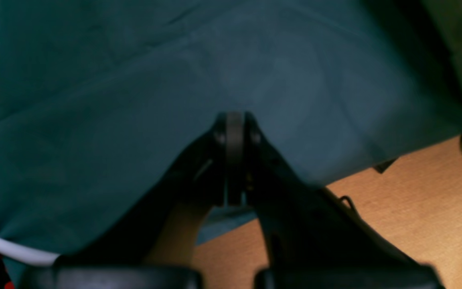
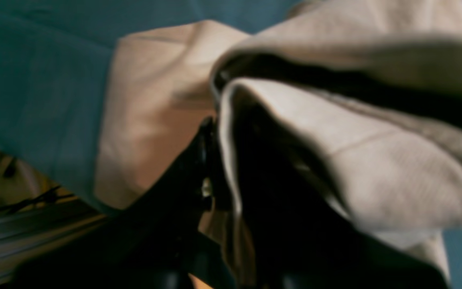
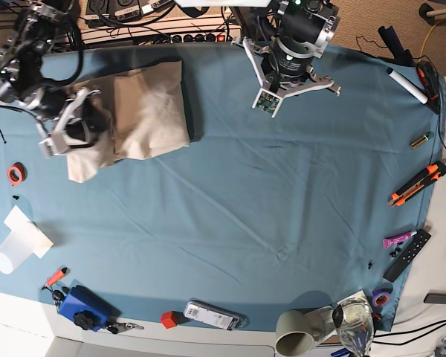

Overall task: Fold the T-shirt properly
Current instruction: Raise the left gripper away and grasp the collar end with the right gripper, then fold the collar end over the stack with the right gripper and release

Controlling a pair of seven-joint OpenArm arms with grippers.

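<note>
My right gripper (image 2: 215, 132) is clamped on a fold of the T-shirt (image 3: 145, 111), the beige cloth bunched between my jaws and draped over one of them in the right wrist view, which is blurred, so I can't say for certain which edge of the shirt I have. From the base view the T-shirt lies partly folded on the teal cloth (image 3: 245, 201) that covers the desk (image 1: 415, 208), at the far left corner, with one part lifted and gathered at my right gripper (image 3: 63, 123).

My left gripper (image 1: 234, 132) hangs above bare teal cloth, well apart from the shirt, its jaws pressed together with nothing between them. In the base view it sits at the far middle of the desk (image 3: 290, 82).

A roll of red tape (image 3: 15, 174) lies near the left edge, just below my right arm, and a white paper cup (image 3: 18, 245) lies on its side further toward the front.
</note>
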